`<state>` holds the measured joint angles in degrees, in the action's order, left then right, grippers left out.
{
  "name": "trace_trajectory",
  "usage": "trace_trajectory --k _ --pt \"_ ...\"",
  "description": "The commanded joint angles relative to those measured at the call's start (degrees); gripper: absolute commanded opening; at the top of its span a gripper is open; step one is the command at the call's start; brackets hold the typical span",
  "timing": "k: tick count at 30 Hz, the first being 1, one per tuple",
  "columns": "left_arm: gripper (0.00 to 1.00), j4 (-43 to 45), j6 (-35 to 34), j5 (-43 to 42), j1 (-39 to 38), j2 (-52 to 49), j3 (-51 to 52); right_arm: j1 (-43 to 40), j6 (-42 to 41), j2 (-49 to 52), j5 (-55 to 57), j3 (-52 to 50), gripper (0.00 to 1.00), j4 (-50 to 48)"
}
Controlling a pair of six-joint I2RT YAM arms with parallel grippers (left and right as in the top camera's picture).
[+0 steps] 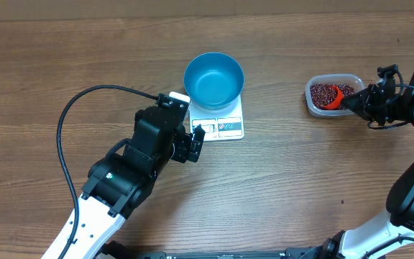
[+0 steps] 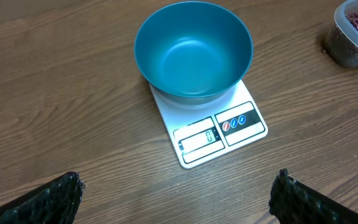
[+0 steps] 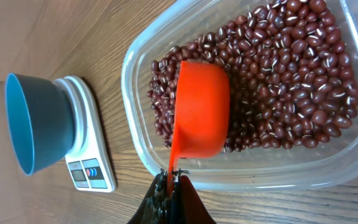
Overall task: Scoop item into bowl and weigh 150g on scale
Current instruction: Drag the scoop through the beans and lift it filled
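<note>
Two grippers inspected. Found right gripper [image 3: 169, 186] pinched tight on the handle of the scoop [image 3: 201, 109]. Located scoop inside the tub [image 1: 310, 93] of beans [image 3: 291, 74], at 3 o'clock on the table [image 1: 300, 180]. From overhead, judged long axis to run roughly 3 to 9: handle at 3, cup pointing to 9, toward the bowl [image 1: 214, 79]. Saw cup's rounded outer side facing the wrist camera. Found left gripper [image 2: 178, 186] spread wide, near 7 o'clock of the scale [image 1: 219, 124]. Noted bowl seated on scale.
</note>
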<state>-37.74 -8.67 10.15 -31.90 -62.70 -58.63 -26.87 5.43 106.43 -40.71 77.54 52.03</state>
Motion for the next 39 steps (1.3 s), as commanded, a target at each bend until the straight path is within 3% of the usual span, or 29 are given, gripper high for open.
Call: trace_trajectory --k 1,9,25,39 --pt "0.99 0.0 -0.2 0.8 -0.3 -0.3 0.1 0.1 -0.7 1.8 -2.9 -0.3 0.04 -0.3" --pt "0.99 0.0 -0.2 0.8 -0.3 -0.3 0.1 -0.4 -1.1 6.6 -5.0 -0.3 0.04 0.5" --pt "1.0 0.0 -0.1 0.8 -0.3 -0.3 0.1 -1.5 -1.1 7.5 -19.9 -0.3 0.04 -0.3" --pt "0.99 0.0 -0.2 0.8 -0.3 -0.3 0.1 -6.5 -0.9 7.5 -20.9 -0.3 0.04 2.5"
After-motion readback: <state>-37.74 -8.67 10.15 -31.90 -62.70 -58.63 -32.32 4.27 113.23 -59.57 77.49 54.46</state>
